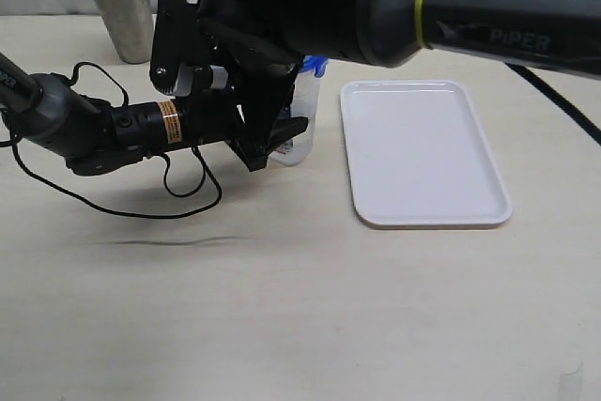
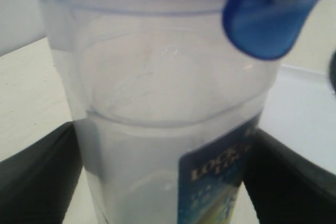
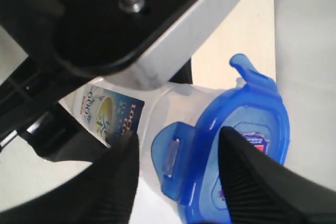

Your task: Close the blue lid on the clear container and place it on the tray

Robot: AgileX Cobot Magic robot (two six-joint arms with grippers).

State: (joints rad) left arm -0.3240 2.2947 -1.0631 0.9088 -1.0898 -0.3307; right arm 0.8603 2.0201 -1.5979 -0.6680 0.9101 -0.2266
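Latching: left gripper (image 2: 163, 132) clamps the clear container (image 2: 157, 93) between its fingers; right gripper (image 3: 178, 139), fingers released astride a flap of the blue lid (image 3: 262, 114), likely must press it down.

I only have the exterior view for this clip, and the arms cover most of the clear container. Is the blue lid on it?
Observer: Yes. The right wrist view shows the blue lid sitting on the mouth of the clear container.
Operator: Is it latched all round?
Observer: It doesn't look so. In that view two flaps stick out from the rim instead of lying flat against the wall.
Operator: What is steadying the container?
Observer: The left end effector. In the left wrist view its fingers sit against both sides of the container.
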